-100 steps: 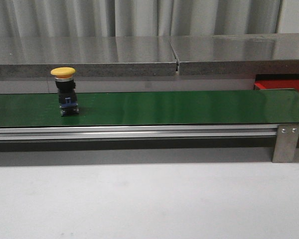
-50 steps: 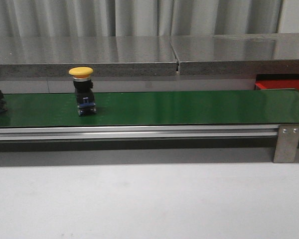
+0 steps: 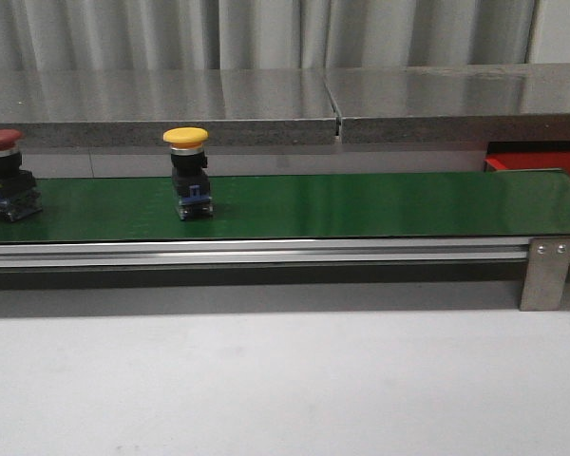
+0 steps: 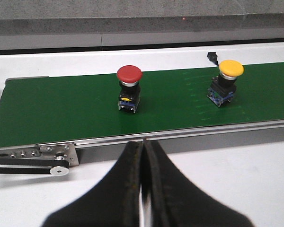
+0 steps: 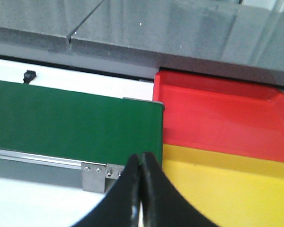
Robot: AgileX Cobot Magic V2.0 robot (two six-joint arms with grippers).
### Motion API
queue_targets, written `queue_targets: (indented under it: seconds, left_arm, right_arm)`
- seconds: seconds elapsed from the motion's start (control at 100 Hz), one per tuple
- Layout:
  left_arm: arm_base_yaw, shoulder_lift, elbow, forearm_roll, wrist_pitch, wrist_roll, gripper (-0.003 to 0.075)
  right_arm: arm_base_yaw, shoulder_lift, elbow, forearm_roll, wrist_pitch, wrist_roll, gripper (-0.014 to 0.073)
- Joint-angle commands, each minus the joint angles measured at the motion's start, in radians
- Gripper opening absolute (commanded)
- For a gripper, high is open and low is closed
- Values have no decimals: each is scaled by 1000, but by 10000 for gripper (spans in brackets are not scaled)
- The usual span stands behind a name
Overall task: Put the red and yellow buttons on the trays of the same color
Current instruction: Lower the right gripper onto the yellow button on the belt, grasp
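Note:
A yellow button stands upright on the green belt, left of its middle. A red button stands on the belt at the far left. The left wrist view shows both, the red button and the yellow button, well beyond my left gripper, which is shut and empty over the white table. My right gripper is shut and empty near the belt's right end. Beside that end lie the red tray and the yellow tray. A sliver of the red tray shows in the front view.
A grey steel shelf runs behind the belt. The belt's aluminium rail and end bracket face the white table. A small black part lies on the table behind the belt.
The yellow button has ridden the belt to the right. The red button has come into the front view at the left edge and moved right too.

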State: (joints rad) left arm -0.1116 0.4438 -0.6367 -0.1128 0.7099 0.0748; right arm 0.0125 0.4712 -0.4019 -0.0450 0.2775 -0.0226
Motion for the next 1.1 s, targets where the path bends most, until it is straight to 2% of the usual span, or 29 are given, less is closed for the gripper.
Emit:
queue_targets:
  seconds: [0.0,0.25,0.34,0.44,0.61,0.68,0.85,1.09]
  left_arm:
    - [-8,4,-29,-9,-67,2,-19]
    - [-8,4,-29,-9,-67,2,-19]
    - [-8,4,-29,-9,-67,2,-19]
    - [-8,4,-29,-9,-67,2,-19]
    - [-8,4,-29,-9,-67,2,-19]
    - [-8,4,-29,-9,-67,2,-19]
    - [-8,4,-29,-9,-67,2,-19]
    - [-8,4,-29,-9,-67,2,-19]
  right_arm:
    - [7,101,-114,-6,1,-5,-67]
    - [102,357,-346,1,134,-6,-64]
    - [151,442,-421,1,197,-6,-16]
    - [201,552,-522,5,279,-6,133]
    - [276,730,-693,5,396,-6,520]
    - [304,802,-766,5,431,-6,603]
    - [374,963,-941,6,522,-19,612]
    - [431,1179,-1176,103,668,-158,612]
